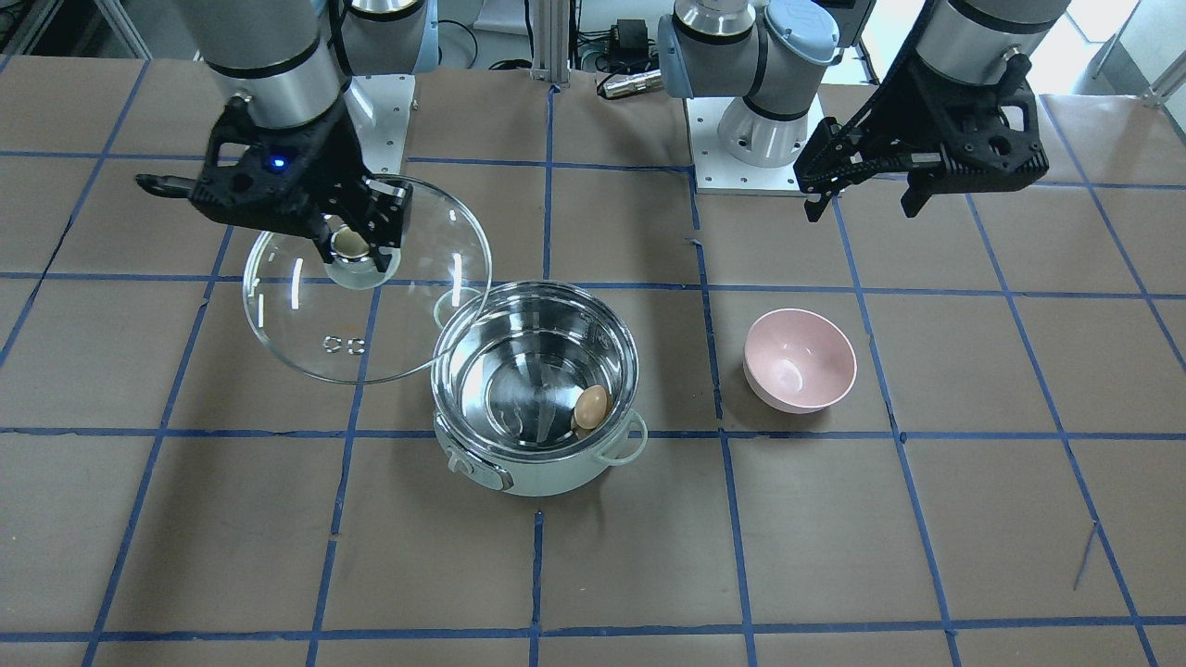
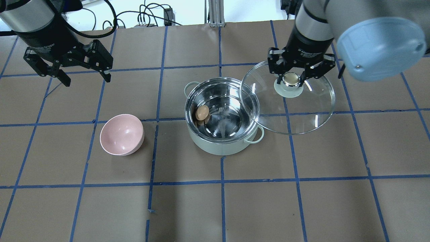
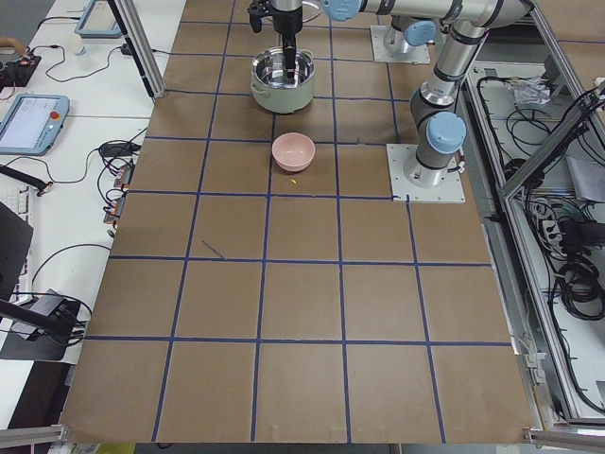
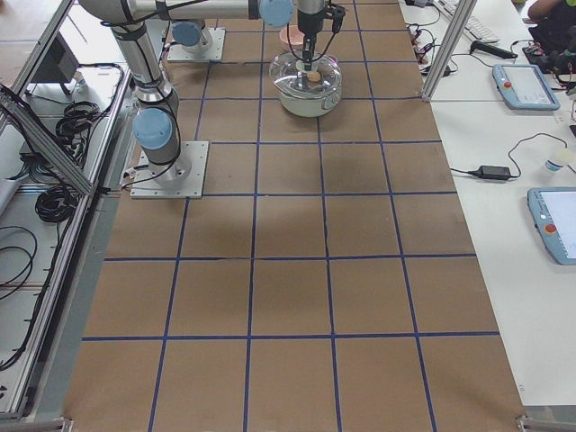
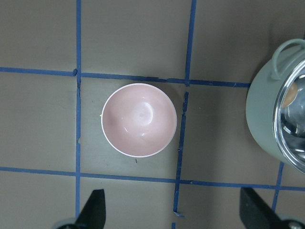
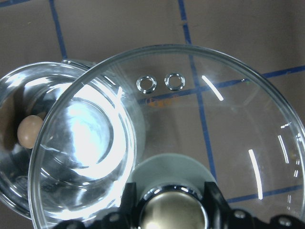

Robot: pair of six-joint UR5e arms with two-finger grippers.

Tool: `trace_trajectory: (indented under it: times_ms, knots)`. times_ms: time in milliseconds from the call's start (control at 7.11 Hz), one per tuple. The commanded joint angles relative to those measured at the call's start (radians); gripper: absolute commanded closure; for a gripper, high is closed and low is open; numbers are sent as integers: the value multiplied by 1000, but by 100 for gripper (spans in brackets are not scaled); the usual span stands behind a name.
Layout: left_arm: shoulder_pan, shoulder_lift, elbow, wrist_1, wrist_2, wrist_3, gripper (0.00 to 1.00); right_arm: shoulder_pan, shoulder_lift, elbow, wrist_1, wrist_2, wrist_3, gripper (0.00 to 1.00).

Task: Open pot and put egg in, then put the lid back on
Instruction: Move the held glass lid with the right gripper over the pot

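The mint-green pot [image 2: 221, 144] stands open mid-table; it also shows in the front view [image 1: 537, 463]. The tan egg [image 2: 202, 112] lies inside against the steel wall, as the front view [image 1: 591, 405] and right wrist view [image 6: 29, 130] also show. My right gripper [image 2: 291, 79] is shut on the knob of the clear glass lid [image 2: 304, 111], holding it in the air beside the pot, its edge overlapping the pot's rim [image 1: 306, 324]. My left gripper [image 2: 85, 76] is open and empty, raised above the table behind the pink bowl.
A pink bowl [image 2: 121, 134] stands empty on the pot's left in the overhead view, also under the left wrist camera [image 5: 139, 119]. The brown table carries a blue tape grid. The arm bases stand at the back edge [image 1: 755, 139].
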Motion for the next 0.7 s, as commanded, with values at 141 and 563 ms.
trace_trajectory:
  times_ms: [141, 563]
  knots:
    - [-1, 2, 4, -11, -5, -1, 0, 192, 120, 2, -196, 4, 110, 75]
    - [-1, 5, 4, -11, -3, -1, 0, 232, 170, 54, -317, 4, 104, 72]
